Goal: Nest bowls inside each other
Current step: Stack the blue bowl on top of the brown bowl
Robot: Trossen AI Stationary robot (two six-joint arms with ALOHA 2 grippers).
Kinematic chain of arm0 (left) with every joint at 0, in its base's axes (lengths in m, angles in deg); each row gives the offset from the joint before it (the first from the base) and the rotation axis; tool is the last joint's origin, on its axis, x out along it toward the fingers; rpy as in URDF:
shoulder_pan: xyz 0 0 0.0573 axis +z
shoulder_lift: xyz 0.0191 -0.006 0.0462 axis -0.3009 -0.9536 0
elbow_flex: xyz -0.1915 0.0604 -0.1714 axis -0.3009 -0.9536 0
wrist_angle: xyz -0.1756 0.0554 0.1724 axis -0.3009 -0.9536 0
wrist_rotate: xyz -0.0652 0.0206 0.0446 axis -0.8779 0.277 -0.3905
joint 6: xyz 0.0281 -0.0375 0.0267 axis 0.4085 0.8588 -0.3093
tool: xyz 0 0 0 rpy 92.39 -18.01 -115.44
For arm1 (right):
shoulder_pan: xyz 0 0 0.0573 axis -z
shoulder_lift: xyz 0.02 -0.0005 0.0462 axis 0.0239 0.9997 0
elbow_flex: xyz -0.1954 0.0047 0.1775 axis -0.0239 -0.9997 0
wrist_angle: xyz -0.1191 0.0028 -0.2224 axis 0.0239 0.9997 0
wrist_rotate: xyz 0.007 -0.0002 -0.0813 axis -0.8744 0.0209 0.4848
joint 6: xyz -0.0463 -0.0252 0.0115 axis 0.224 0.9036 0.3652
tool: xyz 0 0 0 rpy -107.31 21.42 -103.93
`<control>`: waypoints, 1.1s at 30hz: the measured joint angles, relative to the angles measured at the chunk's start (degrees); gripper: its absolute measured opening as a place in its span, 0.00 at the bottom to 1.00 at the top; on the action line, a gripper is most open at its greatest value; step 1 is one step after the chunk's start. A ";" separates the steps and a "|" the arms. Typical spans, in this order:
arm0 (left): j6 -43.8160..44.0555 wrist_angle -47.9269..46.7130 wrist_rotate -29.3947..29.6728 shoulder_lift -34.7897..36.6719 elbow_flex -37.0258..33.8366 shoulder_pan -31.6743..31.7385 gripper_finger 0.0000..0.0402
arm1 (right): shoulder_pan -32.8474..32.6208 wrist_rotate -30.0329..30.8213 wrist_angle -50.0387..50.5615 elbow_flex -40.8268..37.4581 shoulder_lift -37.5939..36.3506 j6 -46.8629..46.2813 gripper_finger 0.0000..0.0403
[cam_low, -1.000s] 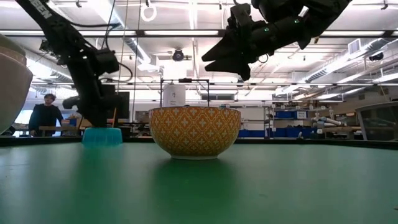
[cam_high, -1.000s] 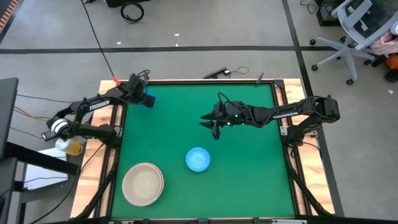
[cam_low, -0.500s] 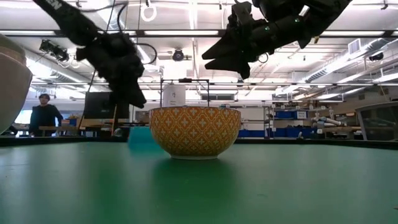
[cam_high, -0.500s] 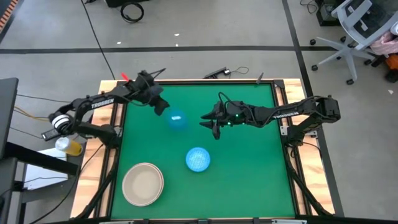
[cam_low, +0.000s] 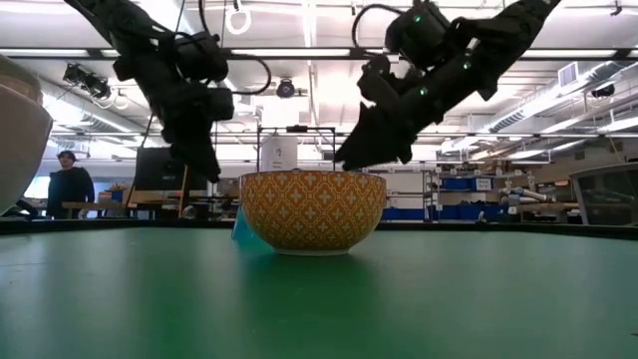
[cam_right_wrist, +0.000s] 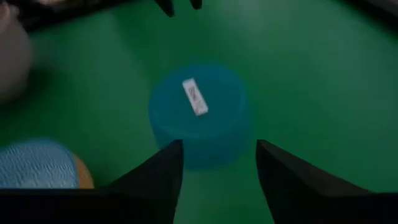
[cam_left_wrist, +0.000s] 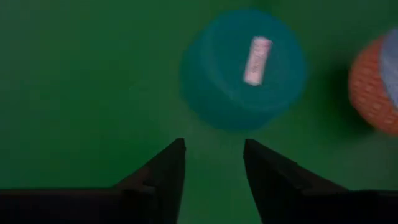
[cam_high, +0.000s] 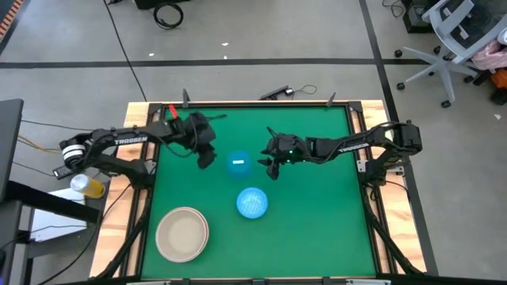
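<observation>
sliding in from the far-left corner, the small blue bowl (cam_high: pixel 238 164) now sits upside down mid-table; left gripper (cam_high: pixel 207 159), released, hangs just beside it, right gripper (cam_high: pixel 270 166) spread empty opposite. counted: one cream bowl (cam_high: pixel 181 233), one speckled bowl (cam_high: pixel 252 203), one blue; righting needed

In the low view, we saw only a sliver of the blue bowl (cam_low: pixel 239 227) showing past the orange patterned bowl (cam_low: pixel 312 210), the rest hidden behind it. A large pale bowl (cam_low: pixel 20 135) was cut off by that picture's edge. In the left wrist view, the label (cam_left_wrist: pixel 256 60) on the blue bowl ahead of the fingers (cam_left_wrist: pixel 163 175) was too blurred to read.
</observation>
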 joint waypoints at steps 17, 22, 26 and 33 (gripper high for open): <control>-3.80 14.50 11.56 -3.35 -4.01 -12.36 0.85 | -1.22 -0.24 -12.26 1.82 15.11 8.80 0.87; -3.84 18.02 11.54 -9.50 -4.11 -12.49 0.87 | -1.12 -1.09 -11.93 4.40 16.59 9.13 0.88; -5.66 21.74 11.48 -13.36 -4.11 -12.64 0.89 | -0.36 -1.33 -10.76 5.57 16.39 9.21 0.88; -7.67 26.59 11.68 -17.58 -4.13 -12.78 0.90 | 2.05 -6.04 -7.95 8.34 18.84 9.34 0.88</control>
